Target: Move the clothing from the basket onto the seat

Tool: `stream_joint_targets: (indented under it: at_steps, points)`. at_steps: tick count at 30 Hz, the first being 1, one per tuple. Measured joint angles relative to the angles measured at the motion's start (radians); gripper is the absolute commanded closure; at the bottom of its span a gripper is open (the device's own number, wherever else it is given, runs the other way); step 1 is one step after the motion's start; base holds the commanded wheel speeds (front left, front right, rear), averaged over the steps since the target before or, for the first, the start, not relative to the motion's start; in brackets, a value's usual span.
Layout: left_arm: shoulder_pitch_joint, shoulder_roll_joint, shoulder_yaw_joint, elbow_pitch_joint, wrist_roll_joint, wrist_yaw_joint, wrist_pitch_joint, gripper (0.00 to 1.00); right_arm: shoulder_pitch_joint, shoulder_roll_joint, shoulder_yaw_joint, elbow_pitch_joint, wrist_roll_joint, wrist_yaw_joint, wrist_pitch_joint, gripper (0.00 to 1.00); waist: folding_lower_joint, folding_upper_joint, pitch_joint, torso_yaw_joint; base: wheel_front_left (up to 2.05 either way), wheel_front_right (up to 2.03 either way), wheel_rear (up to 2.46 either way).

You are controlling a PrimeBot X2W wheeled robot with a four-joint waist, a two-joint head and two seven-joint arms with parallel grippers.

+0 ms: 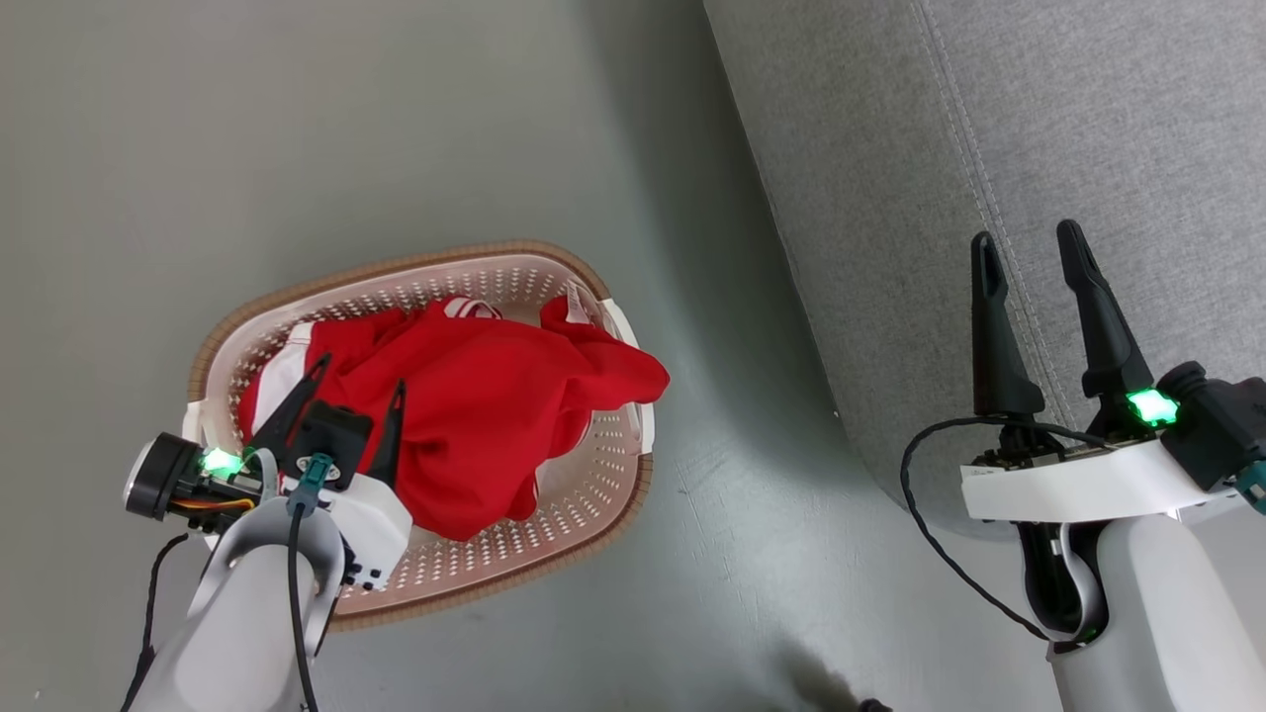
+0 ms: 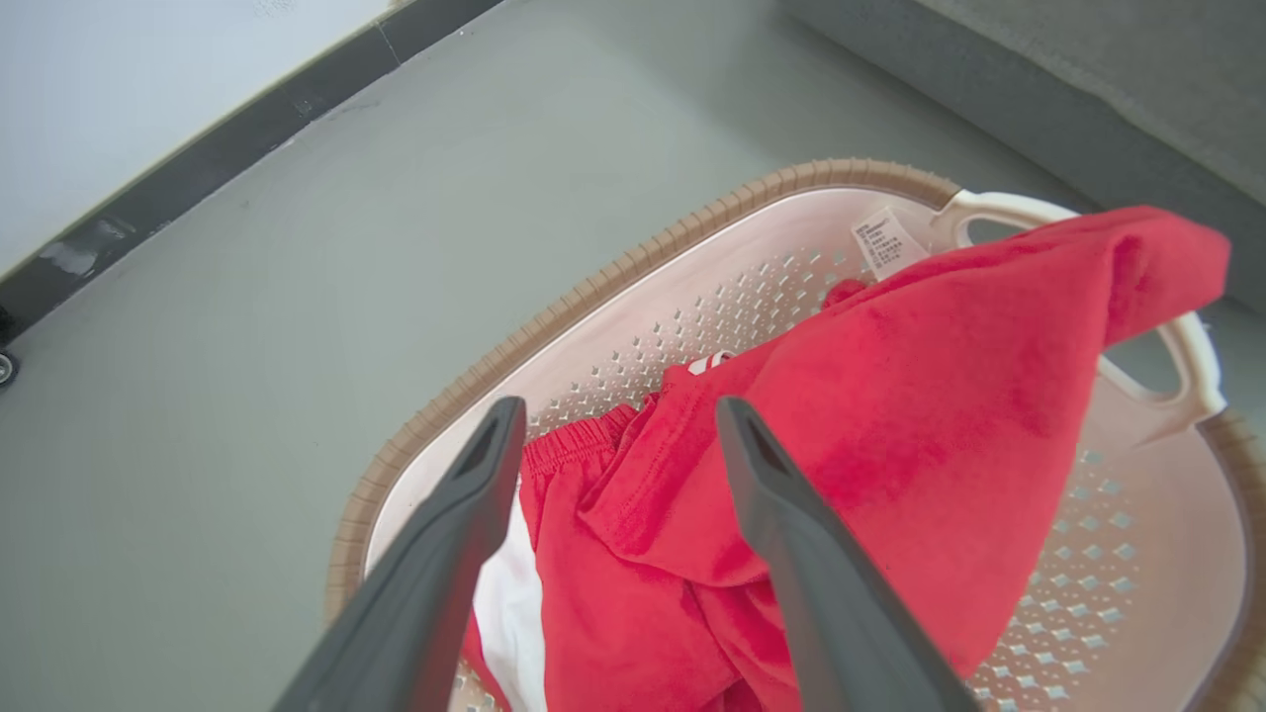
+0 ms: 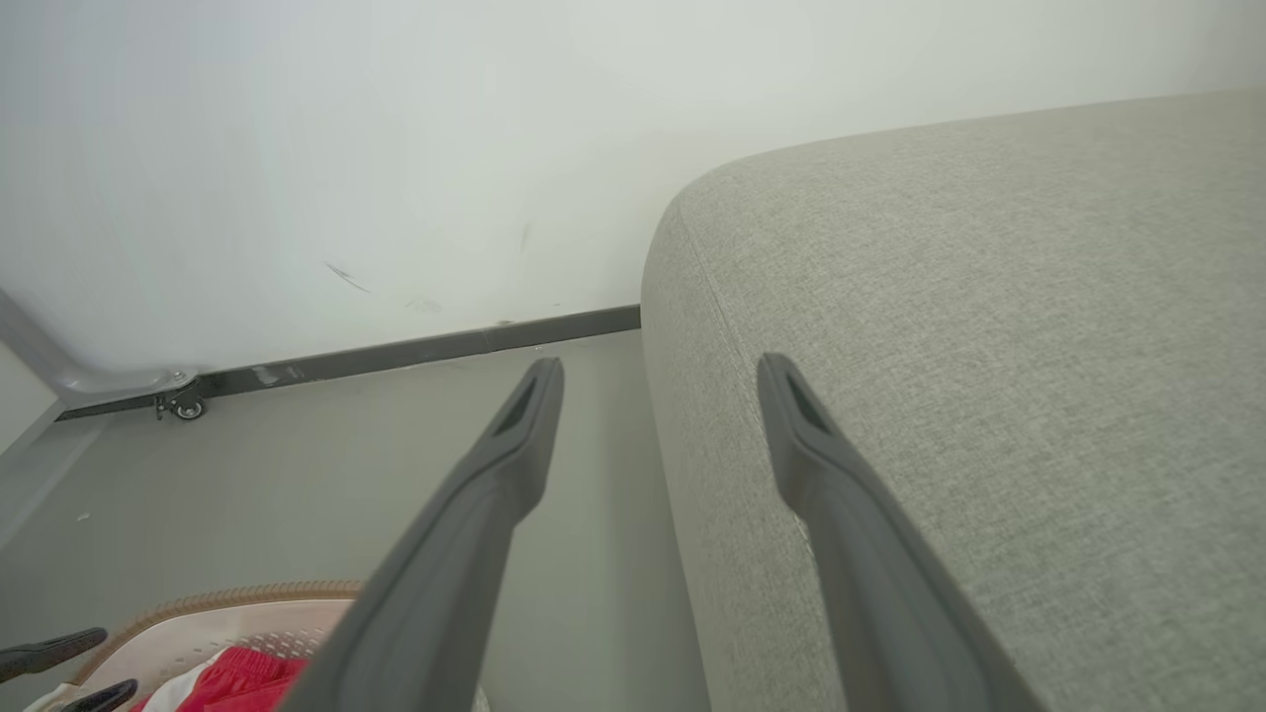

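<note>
Over the left end of the basket (image 1: 554, 514), your left gripper (image 1: 362, 372) hangs wide open, holding nothing. The clothing (image 1: 475, 425) lies heaped directly beneath and ahead of its tips, stretching toward the seat (image 1: 1088, 119). Your right gripper (image 1: 1026, 232), equally open and empty, sits over that seat, well apart from the heap.

White forearms (image 1: 1137, 593), loose black cables (image 1: 949, 554), green wrist lights (image 1: 1150, 405); left tool (image 1: 362, 372) and right tool (image 1: 1025, 235) both got long dark fingers (image 1: 1098, 307).
</note>
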Motion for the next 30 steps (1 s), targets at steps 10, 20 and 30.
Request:
stream_joint_targets:
  at_steps: [10,20,30]
  points:
    - [-0.037,0.007,-0.009,0.072,0.027,0.007,0.000,0.00,-0.030,0.000,0.007,0.016,0.008,0.000,0.000,0.00,-0.0001,0.0000,0.047,-0.016,0.00,0.00,0.00]
    - [-0.075,0.031,-0.014,0.141,0.038,0.007,0.019,0.00,-0.044,0.000,0.012,0.033,0.028,0.000,-0.001,0.00,-0.0001,0.0000,0.080,-0.033,0.00,0.00,0.00]
    - [-0.114,0.036,-0.010,0.208,0.045,0.043,0.076,0.00,-0.081,0.000,0.012,0.030,0.040,0.000,-0.002,0.00,-0.0001,0.0000,0.111,-0.049,0.00,0.00,0.00]
